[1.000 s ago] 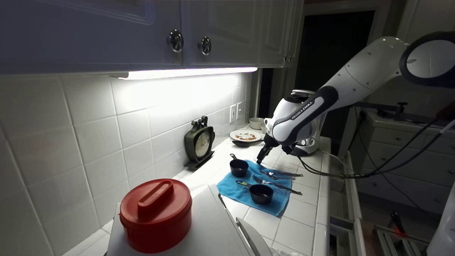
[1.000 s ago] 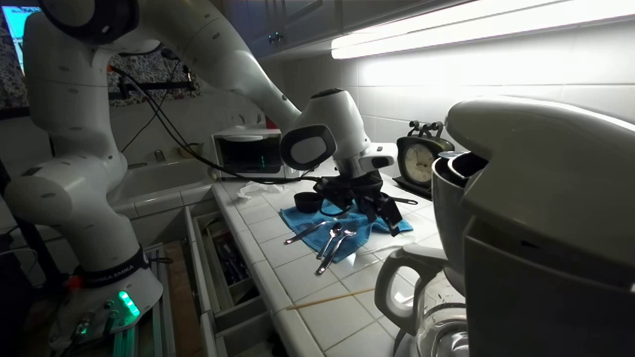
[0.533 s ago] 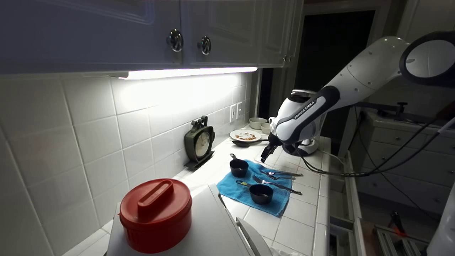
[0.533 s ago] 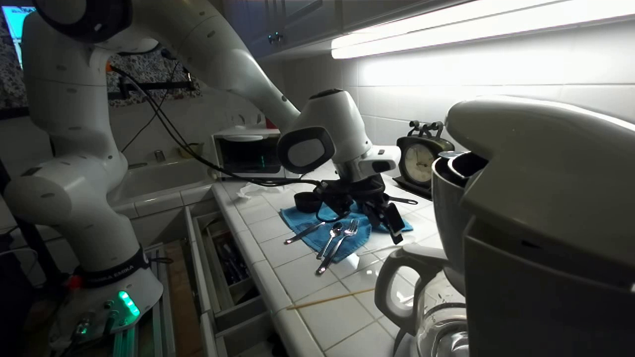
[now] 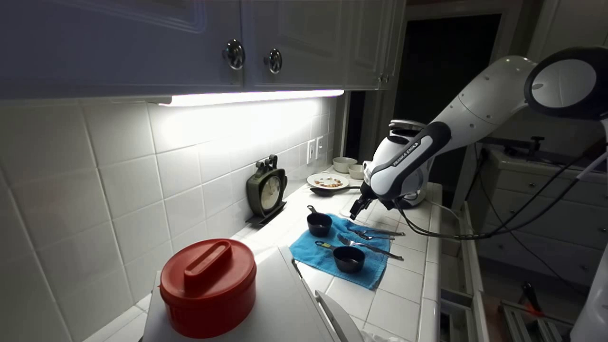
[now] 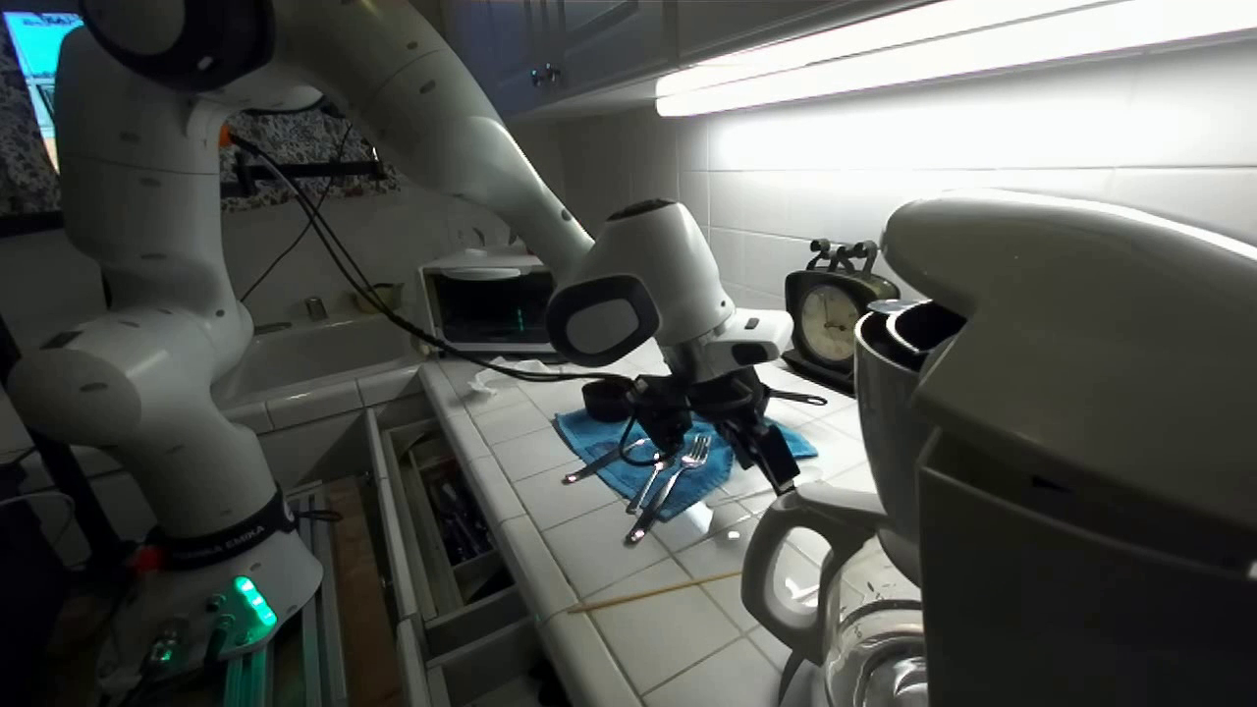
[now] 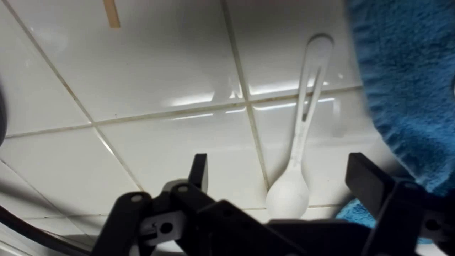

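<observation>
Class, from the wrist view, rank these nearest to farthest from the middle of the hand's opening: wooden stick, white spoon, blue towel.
1. White spoon: framed in view by the open hand.
2. Blue towel: right side of the picture.
3. Wooden stick: top left, only its end showing.

The arm [image 6: 452, 128] is presenting smooth white casings [image 6: 142, 191], with small dark screw plugs [image 5: 472, 126] dotting them. A black ring [image 5: 601, 78] is surrounding a pale oval cap [image 5: 562, 83]. Pale lettering [image 5: 406, 154], FRANKA EMIKA, is running along a black band [image 5: 439, 131] and is also marking the dark collar [image 6: 277, 518] of the white base [image 6: 201, 589], where a green light strip [image 6: 254, 601] is glowing. Black cables [image 5: 463, 236] are running outside the casings. The black jaws are displaying squared tips [image 7: 366, 177], pale round pins [image 7: 136, 198] and a grey bracket [image 7: 176, 222].
</observation>
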### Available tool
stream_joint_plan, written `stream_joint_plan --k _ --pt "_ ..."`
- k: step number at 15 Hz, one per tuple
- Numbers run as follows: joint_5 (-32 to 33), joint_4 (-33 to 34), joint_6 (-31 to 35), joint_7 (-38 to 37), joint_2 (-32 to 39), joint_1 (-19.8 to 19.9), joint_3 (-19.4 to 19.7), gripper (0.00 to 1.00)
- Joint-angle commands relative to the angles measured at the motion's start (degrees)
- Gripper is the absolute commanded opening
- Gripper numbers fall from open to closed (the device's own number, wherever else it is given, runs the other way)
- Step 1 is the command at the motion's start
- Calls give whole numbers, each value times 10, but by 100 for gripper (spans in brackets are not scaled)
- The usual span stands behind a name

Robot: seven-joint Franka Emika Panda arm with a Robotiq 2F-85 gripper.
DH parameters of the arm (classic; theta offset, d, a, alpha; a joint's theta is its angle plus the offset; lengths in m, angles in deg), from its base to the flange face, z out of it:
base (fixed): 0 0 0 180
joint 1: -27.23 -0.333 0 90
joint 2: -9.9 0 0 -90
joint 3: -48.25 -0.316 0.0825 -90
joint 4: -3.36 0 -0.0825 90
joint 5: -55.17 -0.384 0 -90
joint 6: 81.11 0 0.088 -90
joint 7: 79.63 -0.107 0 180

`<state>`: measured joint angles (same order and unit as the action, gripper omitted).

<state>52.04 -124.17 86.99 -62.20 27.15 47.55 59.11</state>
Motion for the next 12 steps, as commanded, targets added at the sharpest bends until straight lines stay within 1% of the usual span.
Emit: stream_joint_plan --k 1,2,3,4,5,6,7,8,12 --pt "-6 -4 27 -20 11 6 -11 100" --pt "-7 -3 30 -23 15 7 -13 100" --pt "-6 -2 34 -28 18 6 -14 98" --pt "-6 -1 38 -31 21 6 -16 87" --pt "-5 -1 42 -35 24 6 -16 73" --pt "-3 0 45 -38 27 6 -17 69" --pt "-3 0 47 -41 27 5 -18 63" --pt "-2 1 48 -43 27 4 -19 54" --pt "-3 1 52 -51 28 4 -23 25"
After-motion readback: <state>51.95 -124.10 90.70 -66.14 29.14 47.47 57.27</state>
